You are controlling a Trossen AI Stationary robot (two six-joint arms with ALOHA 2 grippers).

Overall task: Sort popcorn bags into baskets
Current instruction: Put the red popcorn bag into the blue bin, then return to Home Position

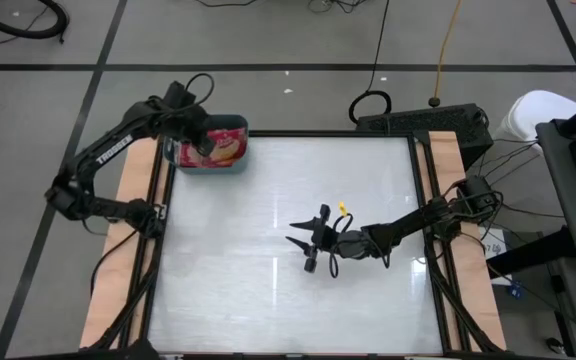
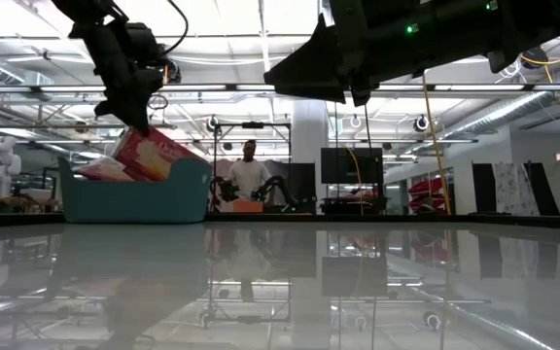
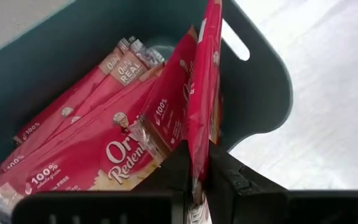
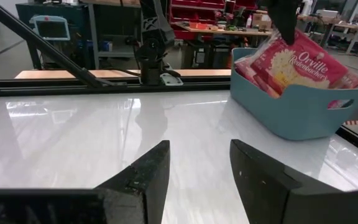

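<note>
The teal basket [image 1: 240, 123] stands at the table's far left corner with several red popcorn bags [image 3: 92, 137] lying inside it. My left gripper [image 1: 204, 146] is above the basket, shut on one more red bag [image 3: 194, 93]; the low view also shows this bag [image 2: 152, 156] tilted over the basket [image 2: 134, 194]. My right gripper [image 1: 303, 240] hovers open over the middle of the table, holding nothing. In its wrist view the open fingers [image 4: 197, 168] point toward the table's left rail, well short of it. My left gripper [image 3: 197, 158] pinches the red bag by its top edge [image 4: 289, 38] between the two fingers, coming from above and pointing down. The bag hangs tilted below the fingers. Its lower part is inside the basket against the other bags, hidden by the basket wall.
Wooden rails [image 1: 128, 250] run along the table's left and right sides. The white tabletop [image 1: 268, 300] between the basket and the near edge is bare. A person [image 2: 249, 175] stands in the room far behind the table.
</note>
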